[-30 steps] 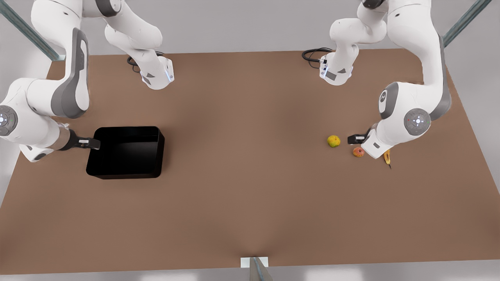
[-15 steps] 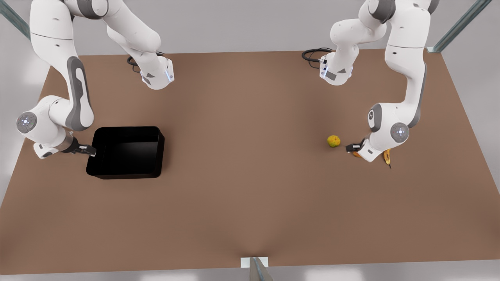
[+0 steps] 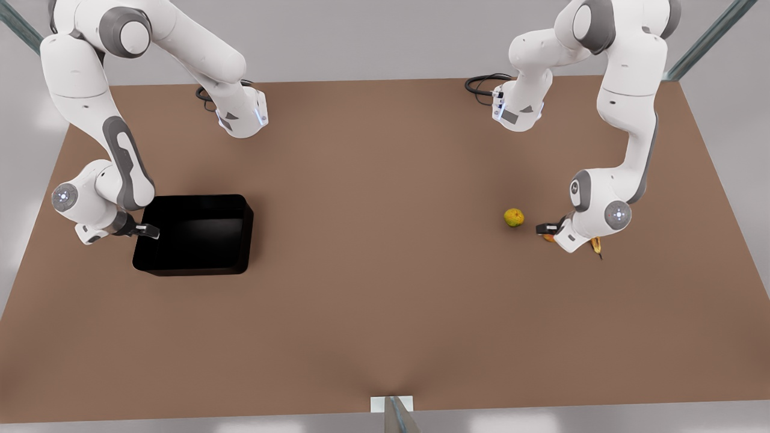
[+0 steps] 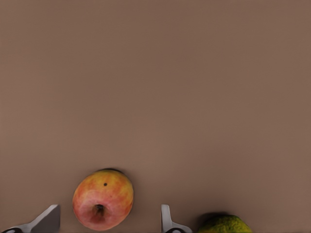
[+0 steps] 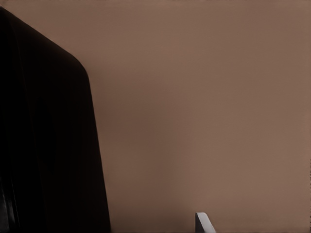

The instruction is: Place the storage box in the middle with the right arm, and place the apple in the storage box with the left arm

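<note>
Over at the front view's left, the right tool (image 3: 144,230) sits low at the box (image 3: 195,234), right on the wall facing the arm. One finger (image 5: 204,223) shows outside that black wall, bare desk (image 3: 385,270) between them, so the tool looks spread astride the rim, not pinching it. The box rests flat on the desk, well off to that side, far from the middle.

At the front view's right, the left tool (image 3: 548,230) is down among the fruit. Its wrist view shows the apple (image 4: 103,199) lying on the desk between two pale fingers (image 4: 46,221), with a gap on either side, so the tool is spread and not touching the fruit. In the front view only a sliver of the apple (image 3: 548,238) peeks out under the tool. The green fruit (image 3: 514,218) sits just beside, toward the middle of the desk, apart from the tool. The banana (image 3: 596,245) lies on the other side, partly behind the wrist.
</note>
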`<state>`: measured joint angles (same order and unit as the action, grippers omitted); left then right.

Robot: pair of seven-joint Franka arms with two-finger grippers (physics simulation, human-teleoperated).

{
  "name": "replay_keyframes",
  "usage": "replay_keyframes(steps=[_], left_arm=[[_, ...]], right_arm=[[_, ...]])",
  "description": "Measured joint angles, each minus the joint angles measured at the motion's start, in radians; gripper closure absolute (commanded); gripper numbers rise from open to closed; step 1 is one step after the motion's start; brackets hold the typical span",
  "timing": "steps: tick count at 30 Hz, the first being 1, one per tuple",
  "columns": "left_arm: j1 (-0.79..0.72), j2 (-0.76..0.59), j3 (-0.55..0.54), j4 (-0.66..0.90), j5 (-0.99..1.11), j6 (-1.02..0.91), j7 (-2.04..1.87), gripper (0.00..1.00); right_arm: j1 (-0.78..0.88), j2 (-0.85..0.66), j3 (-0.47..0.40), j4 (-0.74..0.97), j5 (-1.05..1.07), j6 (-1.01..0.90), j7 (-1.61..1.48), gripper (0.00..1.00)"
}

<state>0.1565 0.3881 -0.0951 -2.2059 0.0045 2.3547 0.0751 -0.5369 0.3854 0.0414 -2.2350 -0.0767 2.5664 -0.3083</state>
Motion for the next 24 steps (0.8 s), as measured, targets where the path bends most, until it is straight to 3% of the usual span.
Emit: replay_keyframes(steps=[1,2,3,12,17,24], left_arm=[[0.000,0.000,0.000,0.000,0.000,0.000,0.000,0.00],[0.000,0.003,0.006,0.000,0.001,0.000,0.000,0.00],[0.000,0.015,0.008,0.000,0.001,0.001,-0.001,0.00],[0.000,0.057,0.014,0.023,0.001,0.001,0.000,0.00],[0.000,0.061,0.014,0.026,0.001,0.002,-0.001,0.19],[-0.001,0.064,0.014,0.032,0.001,0.002,-0.003,0.21]], right_arm=[[0.000,-0.001,0.000,0.000,0.000,-0.001,0.001,0.04],[0.002,-0.005,0.000,0.000,0.000,-0.006,0.002,0.63],[0.000,-0.005,0.000,-0.001,0.000,-0.006,-0.001,0.79],[0.002,-0.014,0.000,-0.002,0.000,-0.018,0.000,0.79],[0.003,-0.034,0.001,-0.002,0.001,-0.033,-0.001,0.79],[0.011,-0.134,0.017,0.012,0.004,-0.188,0.003,0.79]])
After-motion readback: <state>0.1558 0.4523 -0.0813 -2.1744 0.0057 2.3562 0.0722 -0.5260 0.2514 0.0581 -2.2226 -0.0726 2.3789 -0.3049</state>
